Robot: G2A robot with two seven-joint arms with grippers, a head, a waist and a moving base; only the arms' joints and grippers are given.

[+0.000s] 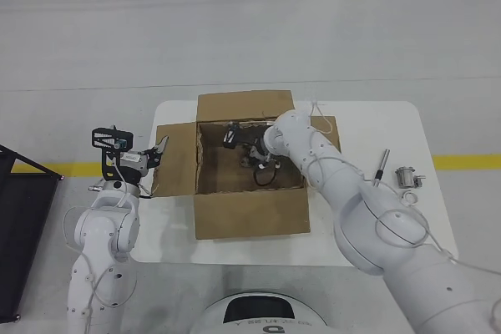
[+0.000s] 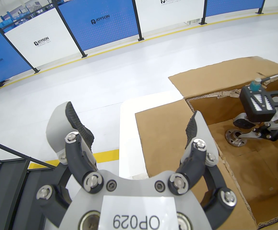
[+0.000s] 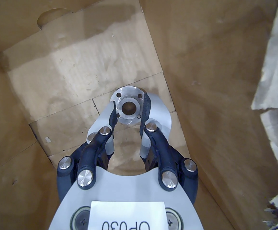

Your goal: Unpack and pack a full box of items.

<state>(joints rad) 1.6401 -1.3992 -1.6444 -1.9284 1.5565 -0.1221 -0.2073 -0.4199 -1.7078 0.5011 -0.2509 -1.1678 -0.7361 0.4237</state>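
An open cardboard box (image 1: 250, 215) stands in the middle of the white table (image 1: 359, 117). Inside it, a round metal flange (image 3: 128, 107) rests on the box floor (image 3: 69, 72). My right gripper (image 3: 130, 101) reaches down into the box and is part open at the flange, one pad on either side of its hub. The left wrist view has the same flange (image 2: 236, 138) under the right gripper (image 2: 243, 130). My left gripper (image 2: 131, 118) hangs open and holds nothing, just outside the box's left flap (image 2: 160, 140), near the table's left edge (image 1: 159, 150).
A black loop (image 1: 265, 177) hangs from my right arm. On the table right of the box are a slim metal rod (image 1: 380, 167), a metal fitting (image 1: 407, 176) and a small ring (image 1: 409, 198). A black rack (image 1: 8, 225) stands left of the table.
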